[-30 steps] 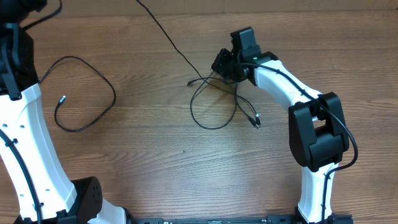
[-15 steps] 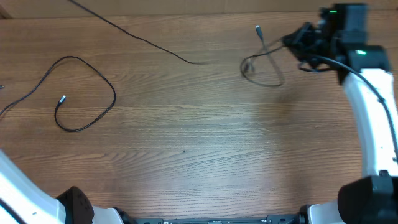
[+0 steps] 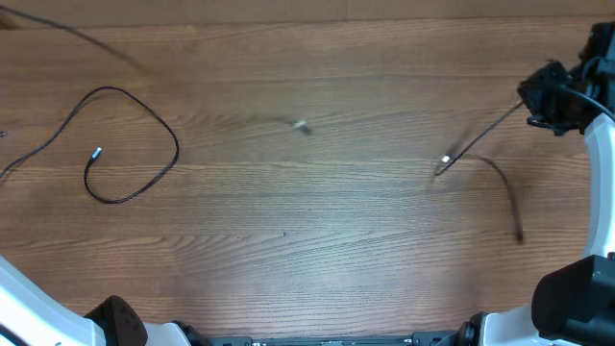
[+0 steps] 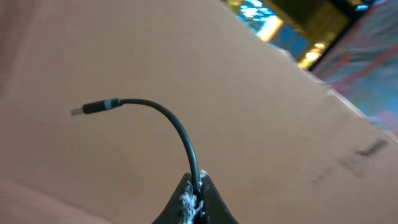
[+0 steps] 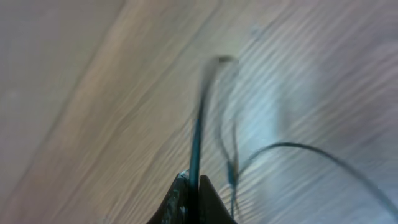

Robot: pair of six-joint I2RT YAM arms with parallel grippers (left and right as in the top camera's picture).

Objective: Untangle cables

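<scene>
Overhead view of a wooden table point(image 3: 288, 250). My right gripper point(image 3: 550, 96) sits at about two o'clock, close to the table's edge. Its black fingers are pinched tight on a thin black right-hand cable point(image 3: 500, 122). This cable slants from my fingers toward eight o'clock and ends in a silvery plug point(image 3: 445, 162). I cannot tell whether the plug touches the wood. A second, blurred stretch curves away toward five o'clock. In my right wrist view the closed fingers grip the cord, which runs off toward twelve o'clock, smeared by motion.

My left gripper point(image 4: 194, 191) is outside the overhead view. Its wrist view shows the fingers clamped together on a left-hand cable point(image 4: 178, 134). The cable rises from them and bends toward ten o'clock, ending in a plug tip point(image 4: 93, 107) in the air before a plain brown board point(image 4: 280, 112).

A looped cable point(image 3: 176, 146) lies flat at nine o'clock on the table, well apart from my right gripper. Its plug end point(image 3: 96, 152) sits inside the loop. A faint blurred cord point(image 3: 67, 31) crosses the eleven o'clock corner.
</scene>
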